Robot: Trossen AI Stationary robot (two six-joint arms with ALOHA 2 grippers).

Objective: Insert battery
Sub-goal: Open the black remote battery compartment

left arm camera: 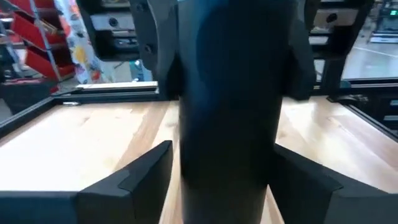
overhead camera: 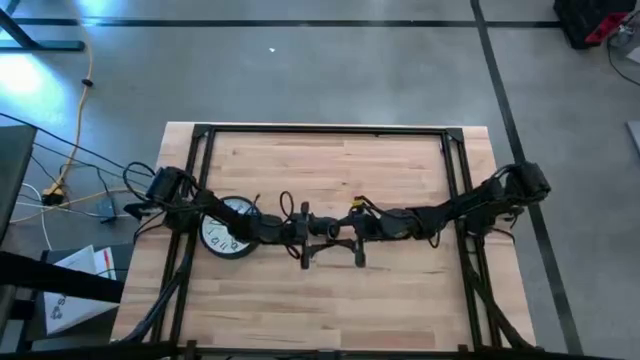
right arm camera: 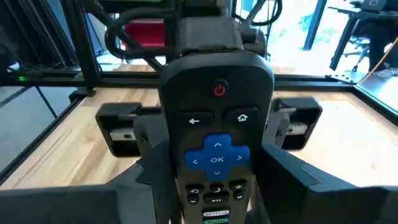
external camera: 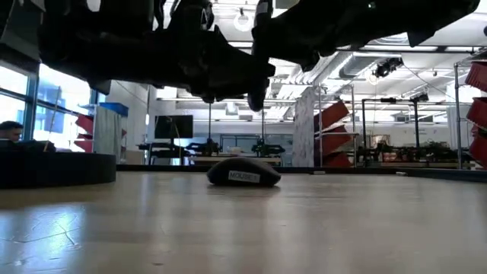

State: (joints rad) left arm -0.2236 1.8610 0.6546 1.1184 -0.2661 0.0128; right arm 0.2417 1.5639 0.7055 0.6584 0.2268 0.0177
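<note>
A black remote [right arm camera: 216,149] hangs above the table's middle between my two grippers, which meet there in the high view. Its button face, with a blue OK pad, shows in the right wrist view. Its plain dark back [left arm camera: 230,118] fills the left wrist view. My left gripper [overhead camera: 306,232] comes from the table's left and my right gripper [overhead camera: 357,232] from the right. Each is shut on the remote. The battery is out of view. My left gripper pinches the remote's long edges [left arm camera: 273,155] between its two fingers, coming level from the table's left, fingers across the remote. The remote is clear of the table. How far it reaches between the fingers cannot be told. My right gripper pinches the remote's two long edges [right arm camera: 258,168] beside the blue pad, near the lower buttons. Its fingers come level from the table's right and point across the remote. The remote is clear of the table, its power-button end up.
A black computer mouse [external camera: 243,173] lies on the wooden table below the arms. A round dark and white disc [overhead camera: 226,236] lies under the left arm. A black frame [overhead camera: 330,130] rims the table. Bare wood lies near the front edge.
</note>
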